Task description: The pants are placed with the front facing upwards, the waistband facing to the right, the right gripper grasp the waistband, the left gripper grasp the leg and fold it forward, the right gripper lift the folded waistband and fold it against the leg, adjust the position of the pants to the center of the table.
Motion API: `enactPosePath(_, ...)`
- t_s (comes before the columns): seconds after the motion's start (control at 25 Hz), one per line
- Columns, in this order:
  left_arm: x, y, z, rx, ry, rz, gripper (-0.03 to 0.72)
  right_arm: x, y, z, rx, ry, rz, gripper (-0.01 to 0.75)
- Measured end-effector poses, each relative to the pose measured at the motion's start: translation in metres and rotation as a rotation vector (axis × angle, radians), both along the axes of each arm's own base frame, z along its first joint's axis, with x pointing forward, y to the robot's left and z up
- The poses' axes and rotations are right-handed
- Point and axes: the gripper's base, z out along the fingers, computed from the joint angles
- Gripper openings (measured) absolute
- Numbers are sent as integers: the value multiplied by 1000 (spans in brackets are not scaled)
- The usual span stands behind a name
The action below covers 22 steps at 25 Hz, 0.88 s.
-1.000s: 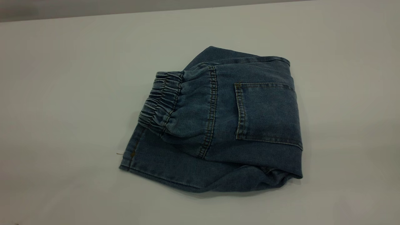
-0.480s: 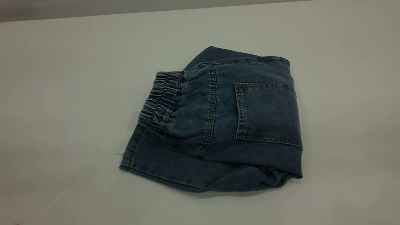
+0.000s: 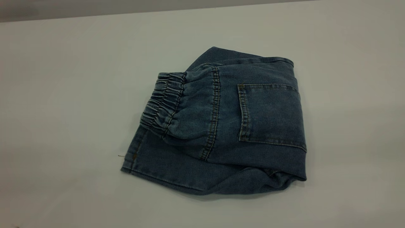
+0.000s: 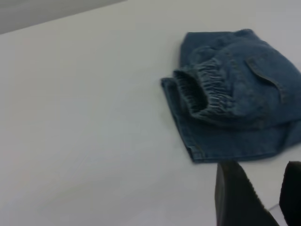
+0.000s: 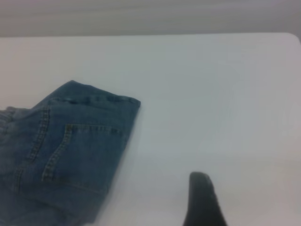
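Neither arm reaches into the exterior view; both are drawn back beyond its edges.

The left gripper (image 4: 268, 197) shows only in its own wrist camera, down at about five o'clock in that picture: two dark fingers (image 4: 237, 197), one broad and wedge-shaped, the other a sliver at the edge, with a clear pale gap between them. The jaws stand apart, closed on nothing, hanging above the surface.

The right gripper (image 5: 203, 200) shows only as a single rounded black fingertip, near six o'clock in its wrist picture. Its partner finger is out of sight.
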Motion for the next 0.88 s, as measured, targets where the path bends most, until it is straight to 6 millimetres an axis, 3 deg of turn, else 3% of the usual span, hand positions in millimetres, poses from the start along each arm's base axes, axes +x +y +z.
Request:
enactPosePath(0.48,1,-3,0,1,-1,403,243,0,0,0,1,1,3,386)
enactPosePath(0.88,1,-3,0,0,-1,402,243,0,0,0,1,2,3,386)
